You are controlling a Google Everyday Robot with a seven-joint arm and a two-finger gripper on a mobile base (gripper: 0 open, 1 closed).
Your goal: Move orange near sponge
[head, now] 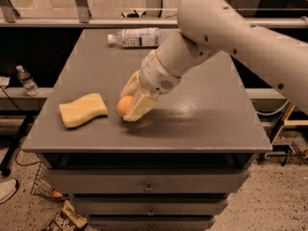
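No text can be read, not even on the bottle (137, 36); the gripper (130, 106) is clasped round the orange (123, 105) on the table (207, 119).

I see a grey table (211, 129) with drawers (149, 186) beneath, standing on a speckled floor (269, 201) under warm, dim light. A wire basket (44, 186) sits at lower left and a metal rail (86, 22) runs behind. The gripper (132, 105) hangs low over the table's front left, clamped on the orange (124, 105).
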